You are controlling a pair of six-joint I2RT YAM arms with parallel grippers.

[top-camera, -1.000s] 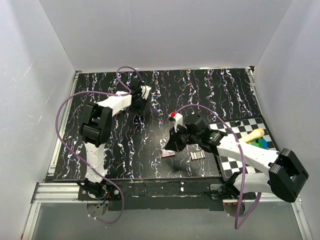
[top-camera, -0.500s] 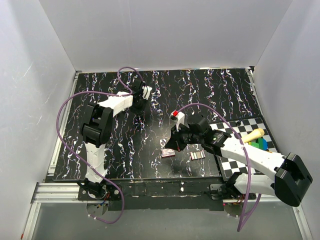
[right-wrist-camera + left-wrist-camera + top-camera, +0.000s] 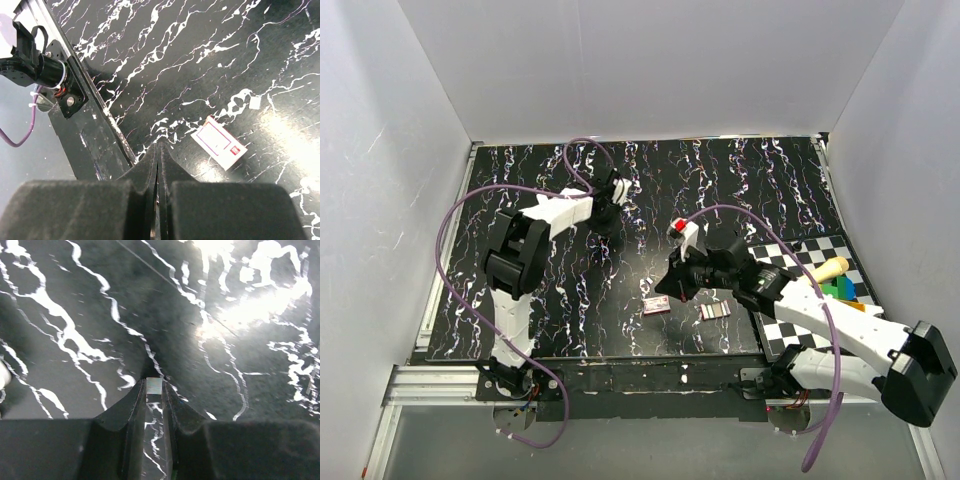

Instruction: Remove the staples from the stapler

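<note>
Black marbled worktop (image 3: 550, 290): everything sits on this, with both arms reaching out over it.
Left gripper (image 3: 616, 190): way out over the back of the worktop, close beside a white thing on its left. In its wrist view the fingers are nearly pressed together, pinching a small silvery piece at the tips.
Staple strip (image 3: 154, 386): that silvery piece, as far as I can tell. It's shiny and thin and runs back between the fingers, off the surface.
Right gripper (image 3: 157, 150): fingers squeezed flat against each other with nothing visible between them. It hangs over the front middle of the worktop, angled toward the left.
Staple box (image 3: 656, 306): little white box with a red end, lying flat just beside the right gripper's tips.
Grey striped piece (image 3: 715, 311): lies flat just right of the box. It could be more loose strips, too small to call.
Stapler: honestly can't pick it out for sure. Nothing I can see is clearly it.
Checkered mat (image 3: 772, 335): front right, partly under the right arm, with a wooden handle (image 3: 832, 267) and green and blue bits (image 3: 838, 288) on it.
Step in hand: my guess is the staples are out and the left arm is dealing with the pulled strip.
Next move: probably setting the strip down somewhere sensible. That means lowering close to the surface before spreading the fingers, since a strip that thin would bounce or break up if dropped.
</note>
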